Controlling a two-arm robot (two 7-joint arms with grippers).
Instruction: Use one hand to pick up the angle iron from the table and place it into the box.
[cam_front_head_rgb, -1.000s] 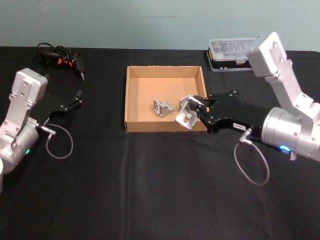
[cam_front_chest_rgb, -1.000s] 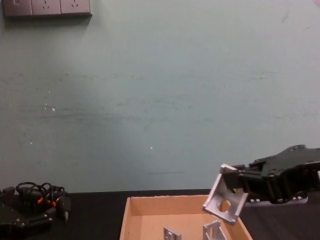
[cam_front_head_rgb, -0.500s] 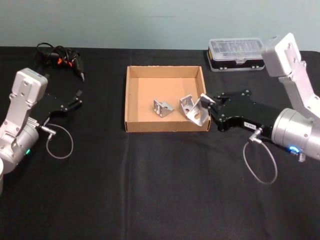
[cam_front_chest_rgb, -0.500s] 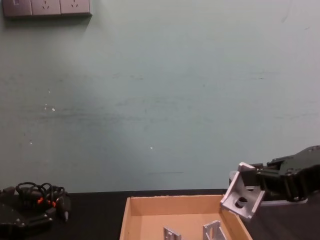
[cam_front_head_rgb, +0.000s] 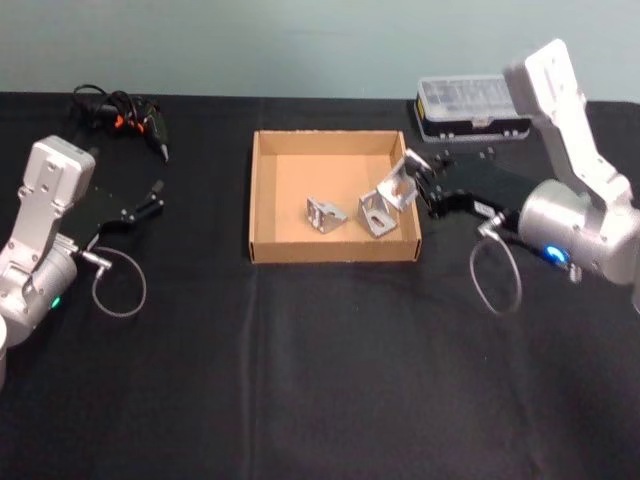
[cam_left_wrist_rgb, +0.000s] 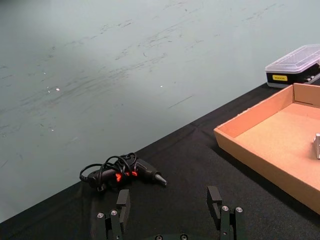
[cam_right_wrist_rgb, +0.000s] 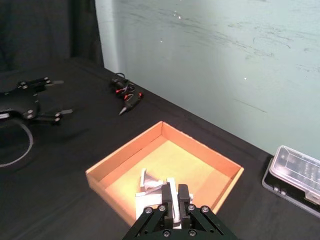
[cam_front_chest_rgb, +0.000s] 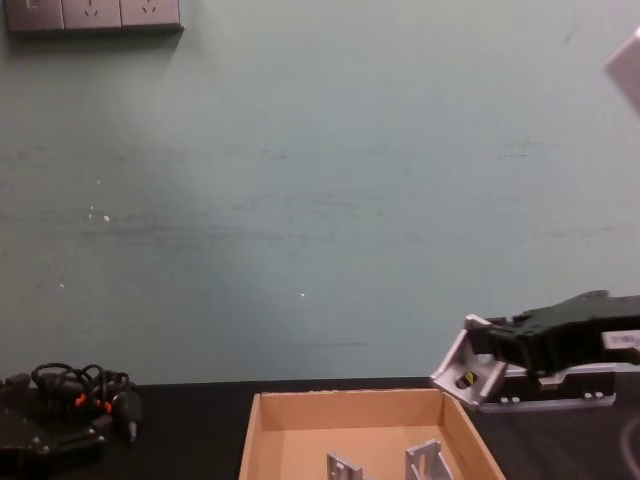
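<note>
From the head view, the right black end effector (cam_front_head_rgb: 424, 180) is clamped on a shiny silver metal angle iron (cam_front_head_rgb: 403, 181). It holds the piece in the air over the right wall of the shallow tan cardboard box (cam_front_head_rgb: 262, 200). Two more silver metal corner pieces (cam_front_head_rgb: 325, 214) lie inside the box. The box sits on the flat black counter (cam_front_head_rgb: 320, 360). The left black end effector (cam_front_head_rgb: 158, 196) rests far to the left, fingers spread apart.

In the left wrist view, its fingers (cam_left_wrist_rgb: 215, 200) stand wide apart near a black tool with a tangled cord (cam_left_wrist_rgb: 125, 171).

In the right wrist view, the fingers (cam_right_wrist_rgb: 183, 194) pinch the angle iron (cam_right_wrist_rgb: 171, 197) above the box (cam_right_wrist_rgb: 120, 155).

In the chest view, the angle iron (cam_front_chest_rgb: 466, 366) hangs above the box's (cam_front_chest_rgb: 350, 402) right wall.
</note>
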